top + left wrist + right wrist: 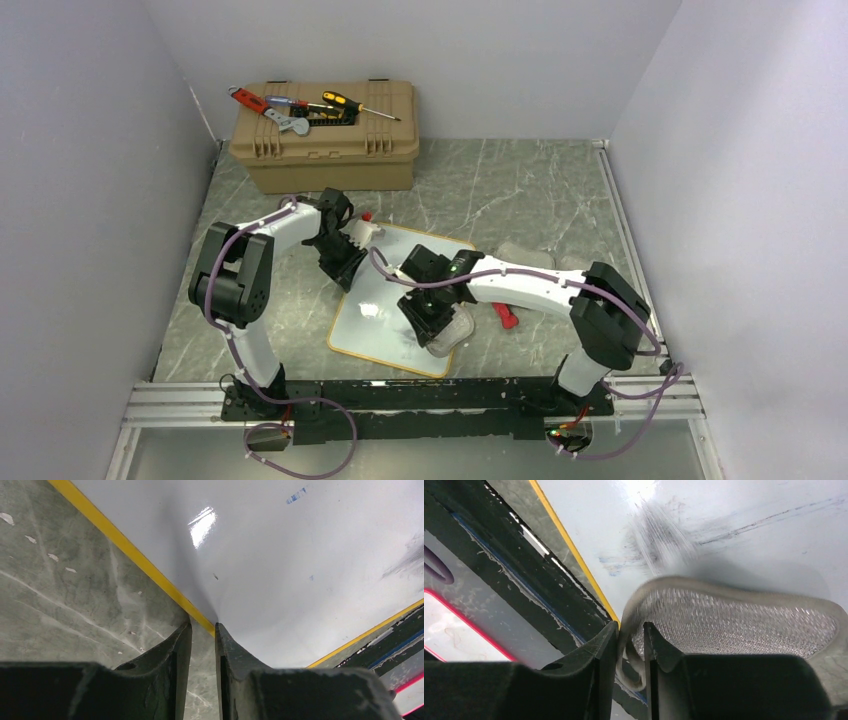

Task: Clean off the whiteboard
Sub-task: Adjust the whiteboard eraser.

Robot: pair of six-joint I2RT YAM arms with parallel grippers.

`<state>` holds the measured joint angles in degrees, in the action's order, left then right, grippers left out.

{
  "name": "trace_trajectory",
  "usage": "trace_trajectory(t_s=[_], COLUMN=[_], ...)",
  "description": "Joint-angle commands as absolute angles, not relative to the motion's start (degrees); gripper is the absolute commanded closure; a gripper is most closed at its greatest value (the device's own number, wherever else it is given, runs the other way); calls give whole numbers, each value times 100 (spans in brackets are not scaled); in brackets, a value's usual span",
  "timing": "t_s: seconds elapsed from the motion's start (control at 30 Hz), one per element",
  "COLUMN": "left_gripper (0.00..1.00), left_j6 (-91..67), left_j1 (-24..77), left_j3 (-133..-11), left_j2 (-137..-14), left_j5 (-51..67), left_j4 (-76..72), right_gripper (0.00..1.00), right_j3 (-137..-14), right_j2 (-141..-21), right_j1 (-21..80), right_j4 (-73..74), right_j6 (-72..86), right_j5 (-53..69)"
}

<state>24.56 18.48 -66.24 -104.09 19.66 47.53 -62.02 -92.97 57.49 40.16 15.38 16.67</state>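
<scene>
The right gripper (630,626) pinched the mesh sponge (744,617) by its thin rim while the left gripper (202,626) nipped the whiteboard (280,570) at its edge; I feared the sponge might slip free.

Whiteboard (260,555) glossy, smooth, smeared; mesh pad (734,620) woven, rough cloth; table (75,605) marbled, matt; toolbox (325,150) tan plastic.

Finding: I read no legible text, label, brand, number or sign in any of my three views. The whiteboard (280,555) carries one short blue fleck near its middle, a few specks and grey smears. None of them forms a letter or digit. My right wrist view shows dark streaks on the same surface, equally unreadable. The tan case (330,168) at the back is too small for any marking to be made out.
</scene>
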Motion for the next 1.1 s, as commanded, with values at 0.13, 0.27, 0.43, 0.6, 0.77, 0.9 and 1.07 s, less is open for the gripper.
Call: trace_trajectory(t_s=[0.13, 0.27, 0.43, 0.6, 0.77, 0.9, 1.07], left_gripper=[71, 72, 72, 72, 72, 69, 67], left_j6=[2530, 2539, 2549, 2551, 2492, 2519, 2558], left_j1=[1811, 1811, 1811, 1802, 1753, 1657, 1539], left_j3=[-6711, -6741, -6681, -6709, -6804, -6892, -7095], left_j2=[-10457, -10443, -10424, -10424, -10426, -10323, -10130], left_j5=[2136, 2157, 2140, 2161, 2254, 2186, 2072], left_j4=[4757, 4780, 4754, 4771, 4860, 4971, 5145], right_gripper=[63, 43, 7, 0, 1, 25, 48], right_j3=[-6321, -6398, -6483, -6421, -6429, -6594, -6640], right_j2=[-9211, -9268, -8984, -8895, -9142, -9252, -9402], right_j1=[5731, 5678, 5555, 5870, 6222, 6361, 6381], right_j4=[3311, 3528, 3875, 4437, 4535, 4382, 4428], right_j6=[1707, 1835, 2846, 3396, 3441, 3318, 3149], right_j5=[2086, 1890, 958, 148, -326, -84, 417])
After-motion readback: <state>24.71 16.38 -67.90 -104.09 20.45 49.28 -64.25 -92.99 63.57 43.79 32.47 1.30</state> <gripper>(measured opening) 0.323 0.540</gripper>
